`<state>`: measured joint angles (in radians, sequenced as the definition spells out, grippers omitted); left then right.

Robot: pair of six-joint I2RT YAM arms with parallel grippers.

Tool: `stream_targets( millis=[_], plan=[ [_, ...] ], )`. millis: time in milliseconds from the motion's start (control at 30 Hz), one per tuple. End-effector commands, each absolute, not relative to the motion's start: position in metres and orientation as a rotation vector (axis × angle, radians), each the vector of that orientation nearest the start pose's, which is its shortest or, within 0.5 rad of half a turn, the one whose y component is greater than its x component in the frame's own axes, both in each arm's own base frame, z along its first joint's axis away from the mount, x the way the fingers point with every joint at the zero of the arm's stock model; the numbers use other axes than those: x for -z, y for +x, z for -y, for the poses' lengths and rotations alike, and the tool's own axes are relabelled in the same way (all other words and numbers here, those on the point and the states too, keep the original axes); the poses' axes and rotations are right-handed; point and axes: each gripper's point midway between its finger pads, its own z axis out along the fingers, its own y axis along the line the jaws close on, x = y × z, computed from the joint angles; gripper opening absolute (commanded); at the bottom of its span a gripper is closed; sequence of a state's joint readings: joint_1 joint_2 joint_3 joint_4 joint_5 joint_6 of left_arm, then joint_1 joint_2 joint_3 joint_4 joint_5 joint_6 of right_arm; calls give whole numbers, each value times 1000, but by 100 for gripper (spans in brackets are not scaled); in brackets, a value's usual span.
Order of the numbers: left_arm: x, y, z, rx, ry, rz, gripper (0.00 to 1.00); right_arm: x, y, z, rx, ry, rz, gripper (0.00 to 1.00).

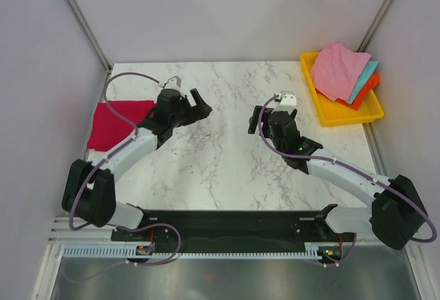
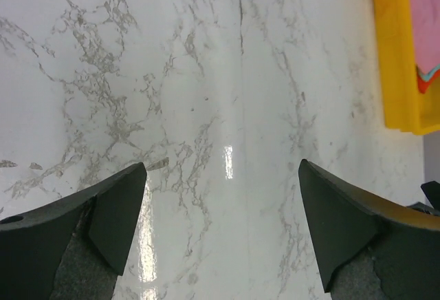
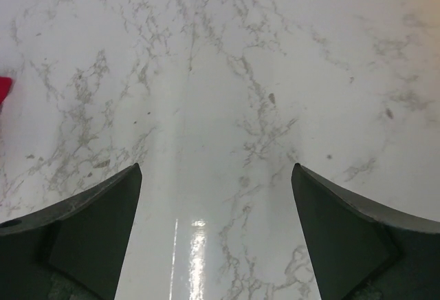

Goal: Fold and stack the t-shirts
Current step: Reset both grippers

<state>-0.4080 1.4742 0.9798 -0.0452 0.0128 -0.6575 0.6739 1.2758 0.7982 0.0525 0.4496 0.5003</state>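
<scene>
A crimson-red t-shirt [image 1: 113, 124] lies folded into a rectangle at the table's left edge, partly hidden behind my left arm. Only a sliver of the red t-shirt [image 3: 3, 93] shows at the left border of the right wrist view. My left gripper [image 1: 201, 104] hangs open over bare marble just right of the shirt, pointing toward the table's middle. In its own view the left gripper [image 2: 221, 166] has only marble between its fingers. Facing it from the right, my right gripper [image 1: 254, 120] is open too. The right gripper [image 3: 216, 168] holds nothing.
A yellow tray [image 1: 375, 113] stands at the back right corner with a pink cloth [image 1: 337, 69] piled over teal and orange ones. The yellow tray [image 2: 395, 52] also shows at the top right of the left wrist view. Grey walls close in the table on three sides.
</scene>
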Motion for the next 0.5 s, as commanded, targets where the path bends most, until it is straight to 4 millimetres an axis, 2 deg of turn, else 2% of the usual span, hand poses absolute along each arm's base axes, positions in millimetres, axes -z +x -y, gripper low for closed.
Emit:
stream_targets(
  millis=[0,33,67,100,167,200,300,400,467],
  plan=[
    [-190,376,189,712,-311,-2016,99,-204,342,-154,-150,182,-1822,98],
    [-176,361,185,707,-311,-2038,100,-209,339,-147,-127,196,-1810,98],
    [-186,351,181,723,-304,-2004,100,-220,336,-140,-129,237,-1784,98],
    [-168,337,176,708,-305,-2032,100,-218,331,-131,-88,252,-1799,98],
    [-165,327,171,709,-292,-2013,100,-219,325,-113,-29,309,-1784,98],
    [-167,318,167,716,-281,-1994,100,-226,320,-108,-48,330,-1760,98],
    [-173,305,160,714,-237,-1940,100,-226,309,-89,-49,400,-1707,98],
    [-191,297,154,734,-239,-1862,100,-213,302,-66,-14,502,-1684,98],
    [-197,296,152,748,-245,-1820,100,-201,301,-62,-27,520,-1704,98]
  ],
)
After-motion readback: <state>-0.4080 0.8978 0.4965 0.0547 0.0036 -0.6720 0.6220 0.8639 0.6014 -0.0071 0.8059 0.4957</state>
